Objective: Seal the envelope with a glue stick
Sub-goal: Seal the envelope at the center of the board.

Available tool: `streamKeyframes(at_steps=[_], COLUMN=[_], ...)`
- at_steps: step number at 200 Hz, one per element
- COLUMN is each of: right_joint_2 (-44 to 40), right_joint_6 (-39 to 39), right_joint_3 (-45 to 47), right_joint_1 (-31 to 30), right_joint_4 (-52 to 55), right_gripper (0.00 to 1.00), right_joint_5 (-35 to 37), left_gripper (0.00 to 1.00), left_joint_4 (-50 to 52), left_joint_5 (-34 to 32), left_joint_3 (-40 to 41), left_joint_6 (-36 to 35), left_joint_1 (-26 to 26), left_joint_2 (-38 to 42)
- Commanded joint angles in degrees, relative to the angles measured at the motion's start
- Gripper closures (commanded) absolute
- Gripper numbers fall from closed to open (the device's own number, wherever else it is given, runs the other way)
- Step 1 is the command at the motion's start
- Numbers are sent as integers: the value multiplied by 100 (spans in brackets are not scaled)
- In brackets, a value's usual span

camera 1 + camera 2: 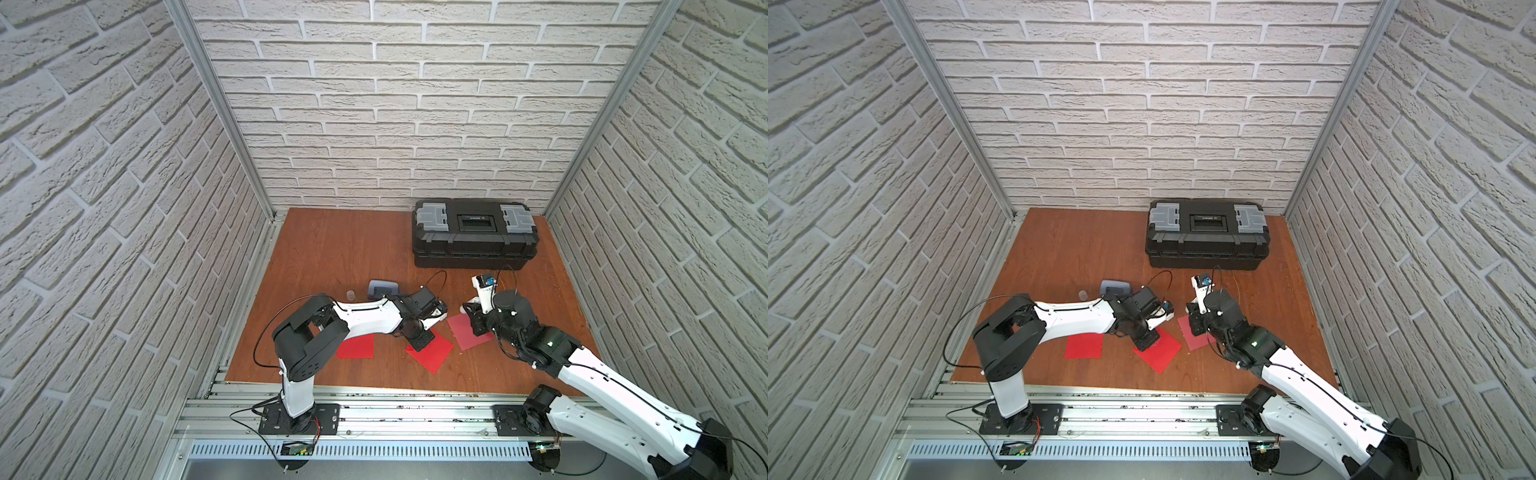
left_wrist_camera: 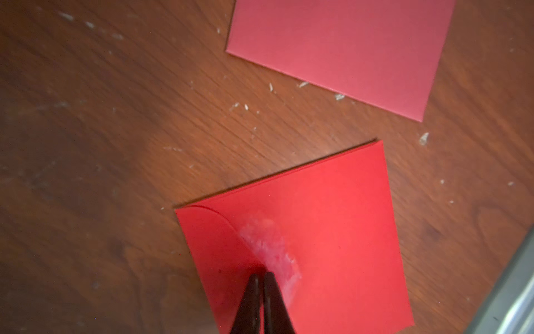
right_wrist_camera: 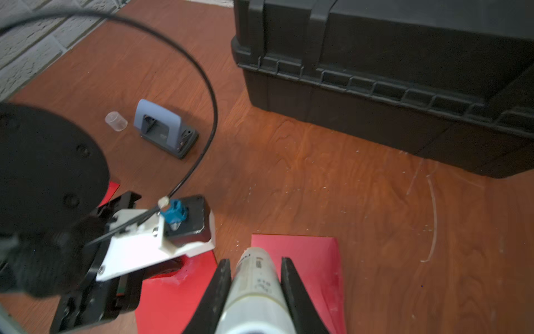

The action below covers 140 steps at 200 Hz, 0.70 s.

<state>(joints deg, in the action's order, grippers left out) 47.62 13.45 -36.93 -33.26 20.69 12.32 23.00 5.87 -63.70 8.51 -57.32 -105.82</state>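
Left arm [image 1: 365, 318] reaches over the front half of the table [image 1: 332, 249]. The left jaws are pressed together, with nothing between them. Their tips sit down on the middle envelope [image 2: 318, 231], right at the point of its folded flap.

- A whitish glue smear [image 2: 268, 245] runs along the flap's curved edge, partly spilling onto the envelope body. The closed tips make a narrow pressing tool, so this looks like the flap being tamped onto the wet glue.
- This envelope lies skewed, one corner toward the table's front edge, about midway along it.

Right arm [image 1: 582, 365] comes in from the front right corner. The right jaws are pinching the glue stick [image 3: 257, 286] across its white barrel, printed label showing.

- The stick hangs over the right-hand envelope [image 3: 306, 260], apart from the one being pressed. My guess is it is parked clear of the left arm but kept ready for another pass.
- A translucent cap [image 3: 116, 121] lies loose on the table just beside the grey-blue hole punch [image 3: 164, 127], toward the left edge. The stick is therefore likely uncapped, and its working end should stay off the wood.

A third envelope [image 1: 355, 347] lies flat near the front edge, partly under the left arm. The black toolbox [image 1: 473, 232] fills the far right corner, untouched.

Glue looks applied. Sealing probably needs pressure along the whole flap, not one spot.
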Motion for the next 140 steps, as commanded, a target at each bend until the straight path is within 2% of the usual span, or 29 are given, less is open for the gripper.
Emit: streamKeyframes(at_steps=[1,45,64,104,140], right_joint_2=[-211,-395,-414,-350,-266], right_joint_6=[-414,-635,-643,-566,-520], right_joint_3=[-270,-502,-542,-618,-668], right_joint_1=[281,633,701,746,763], right_joint_4=[140,363,392,358,307], right_gripper=[97,97,97,97,97], right_joint_5=[138,102,54,-97,-193], left_gripper=[91,96,96,91,92], left_joint_4=[1130,1433,1260,752,654], left_joint_5=[-789,-1007,-983,-352,-218], left_joint_3=[170,-115,-67,-2,13], left_joint_6=[-131,-113,-106,154,236], left_joint_1=[-208,-331,-273,-19,11], left_joint_2=[-765,-1016,-728,142,352])
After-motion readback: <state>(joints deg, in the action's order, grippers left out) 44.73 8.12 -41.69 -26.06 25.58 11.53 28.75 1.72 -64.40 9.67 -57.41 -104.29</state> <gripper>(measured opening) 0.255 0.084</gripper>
